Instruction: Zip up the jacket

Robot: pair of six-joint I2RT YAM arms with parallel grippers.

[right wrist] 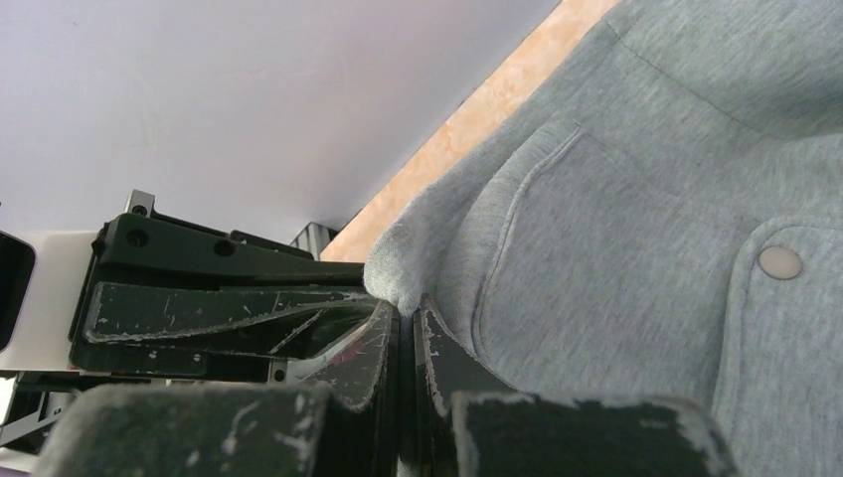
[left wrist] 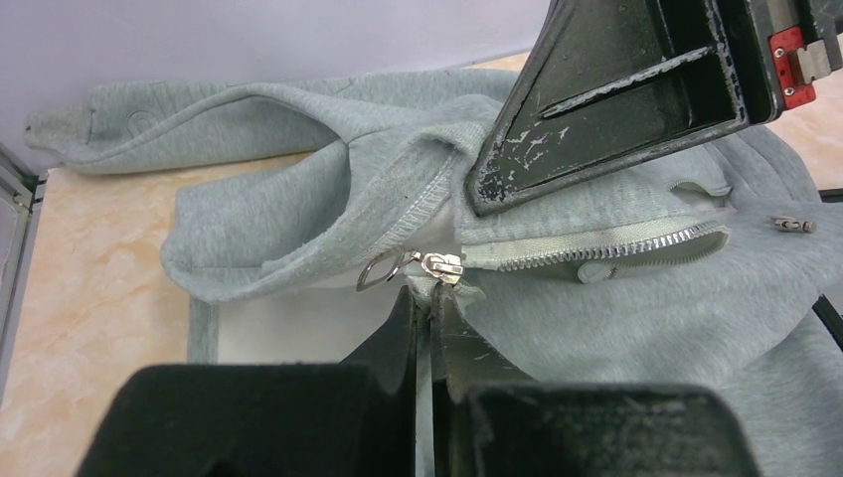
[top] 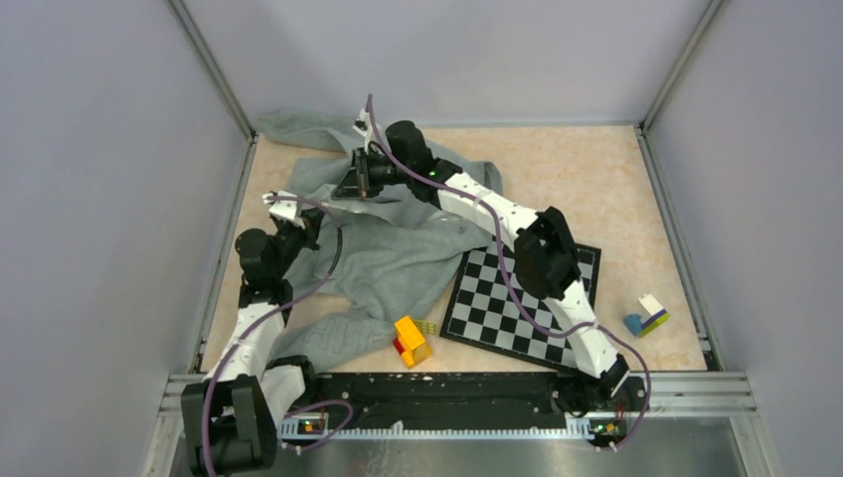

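Observation:
The light grey jacket [top: 398,253] lies rumpled on the left half of the table. In the left wrist view its silver zipper slider [left wrist: 442,266] with a ring pull [left wrist: 376,270] sits at the left end of the zipper teeth [left wrist: 606,241]. My left gripper [left wrist: 429,293] is shut on the jacket fabric just below the slider. It also shows in the top view [top: 303,211]. My right gripper [right wrist: 408,310] is shut on a fold of the jacket's edge close above the slider. It also shows in the top view [top: 350,185] and in the left wrist view [left wrist: 616,99].
A black-and-white chessboard [top: 522,293] lies right of the jacket, under the right arm. A yellow and red block [top: 411,341] sits by the jacket's near edge. A blue, white and yellow block [top: 646,316] sits at the right. A snap button [right wrist: 779,261] shows on the jacket.

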